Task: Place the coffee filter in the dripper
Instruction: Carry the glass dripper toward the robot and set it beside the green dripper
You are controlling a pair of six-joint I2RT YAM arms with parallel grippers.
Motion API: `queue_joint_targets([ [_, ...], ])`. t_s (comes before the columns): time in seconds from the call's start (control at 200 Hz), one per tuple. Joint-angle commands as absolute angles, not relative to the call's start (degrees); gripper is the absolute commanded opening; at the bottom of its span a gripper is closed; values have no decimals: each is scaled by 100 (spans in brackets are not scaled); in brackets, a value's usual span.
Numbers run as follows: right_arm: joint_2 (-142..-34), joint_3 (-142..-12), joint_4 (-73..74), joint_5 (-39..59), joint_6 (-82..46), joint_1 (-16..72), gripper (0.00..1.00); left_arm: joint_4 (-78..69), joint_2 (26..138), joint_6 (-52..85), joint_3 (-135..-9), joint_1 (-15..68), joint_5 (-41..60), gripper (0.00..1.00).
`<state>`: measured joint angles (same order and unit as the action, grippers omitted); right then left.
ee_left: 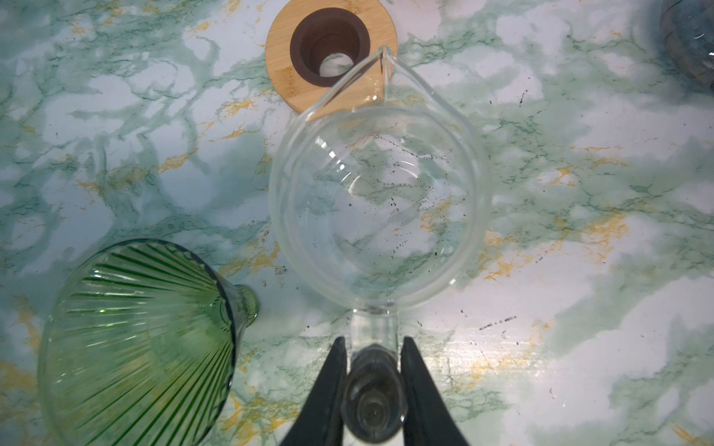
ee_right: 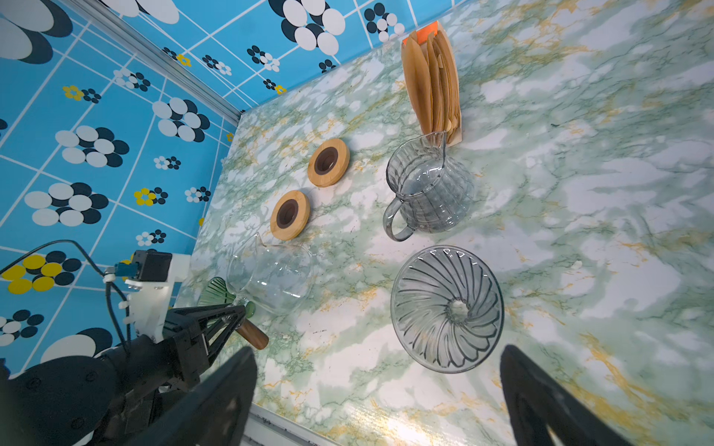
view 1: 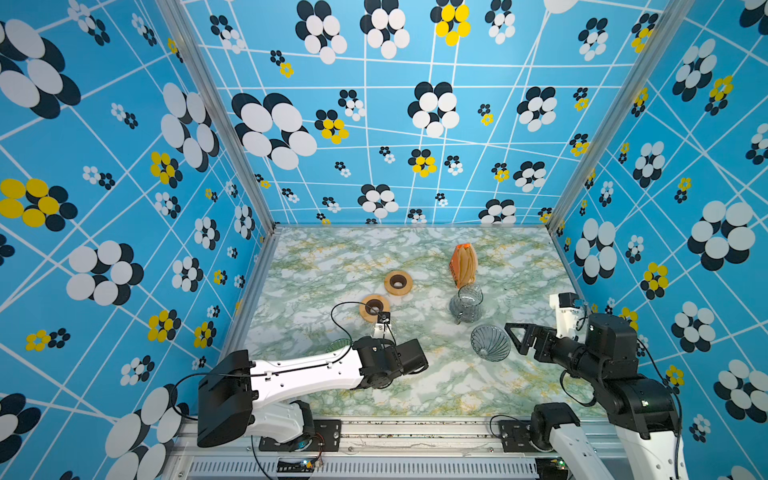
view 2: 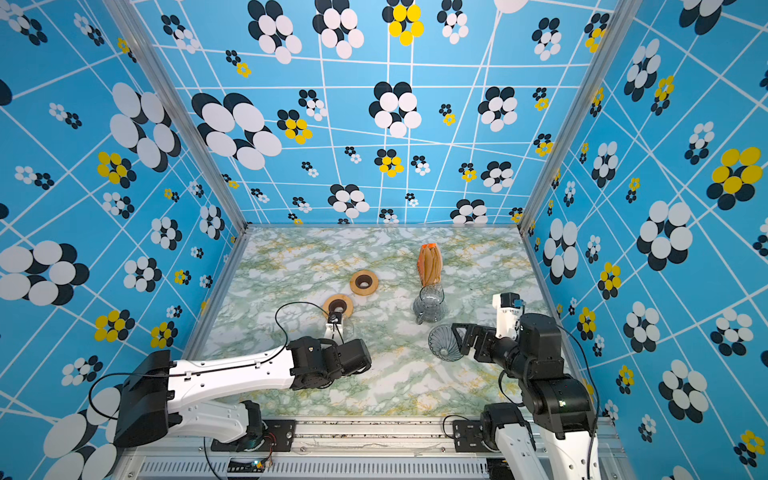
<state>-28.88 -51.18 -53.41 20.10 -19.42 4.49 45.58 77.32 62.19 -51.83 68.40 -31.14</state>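
Green-veined marble worktop (view 1: 415, 386) inside blue flowered walls (view 1: 124, 166); left end effector (ee_left: 373, 341) pinches the clear carafe (ee_left: 380, 200) handle, right end effector (ee_right: 378, 351) spread.

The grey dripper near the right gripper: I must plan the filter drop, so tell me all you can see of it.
The grey dripper is a smoky see-through glass cone with spiral ribs and a hole at its narrow end. Empty, no filter, it seems to lie tilted on the marbled table, mouth toward the open right gripper, which does not touch it. The grey jug stands apart from it.
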Motion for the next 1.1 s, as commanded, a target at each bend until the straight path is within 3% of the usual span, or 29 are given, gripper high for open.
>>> queue_joint_targets([
  [0.0, -2898, -5307, -5499, 2135, -1798, 501, 99, 4755, 7568, 6332, -5096, 6882, -3304, 21],
  [0.555, -2883, -5315, -5477, 2162, -1811, 502, 99, 4864, 7386, 6346, -5143, 6881, -3278, 40],
  [1.1, -2804, -5195, -5247, 2451, -1889, 502, 99, 6186, 5801, 6619, -5340, 6772, -3162, 42],
])
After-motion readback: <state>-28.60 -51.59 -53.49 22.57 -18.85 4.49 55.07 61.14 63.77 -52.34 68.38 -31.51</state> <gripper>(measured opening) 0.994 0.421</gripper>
